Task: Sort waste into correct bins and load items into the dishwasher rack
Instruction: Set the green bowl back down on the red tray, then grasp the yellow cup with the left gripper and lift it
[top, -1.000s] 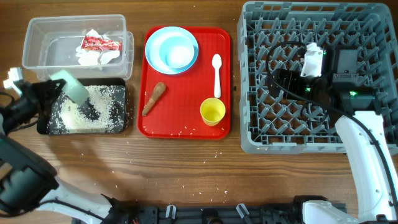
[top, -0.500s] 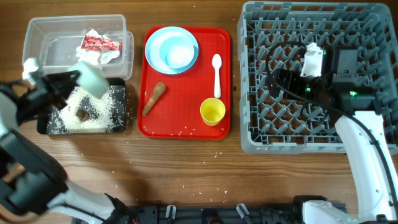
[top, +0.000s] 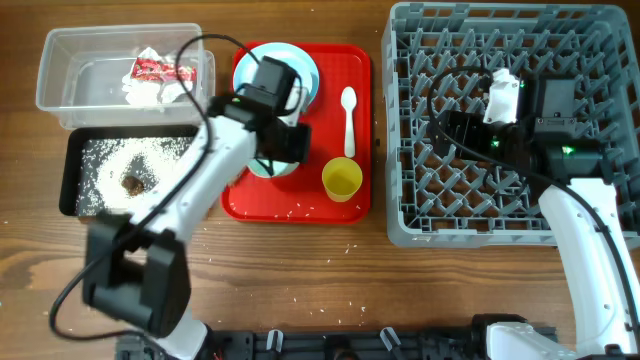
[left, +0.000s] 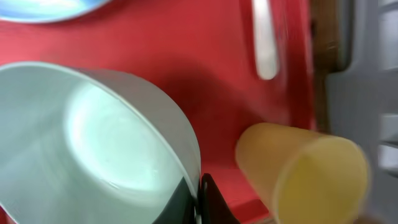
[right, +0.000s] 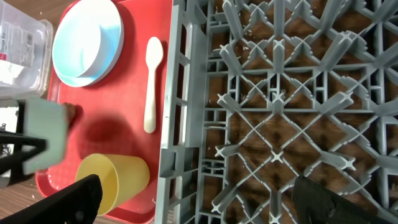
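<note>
teal bowl (left: 93, 143): gripped at its rim, tilted, above the red tray (top: 300, 200), just beside the yellow cup (top: 342, 180); blurred in both wrist views
left gripper (top: 278, 148): clamped on the bowl wall; two dark fingertips show
left arm: reaches in from the lower left, wrist over the tray
right gripper (right: 196, 186): fingers spread wide, holding nothing, hovering over the rack (top: 420, 215)
hidden: plate (top: 310, 75) mostly covered by the arm overhead; root stick (right: 71, 111) shows only a brown tip

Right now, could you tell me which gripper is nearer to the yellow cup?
Left. The left gripper holds a teal bowl over the red tray beside the cup; the right gripper hangs over the grey rack.
</note>
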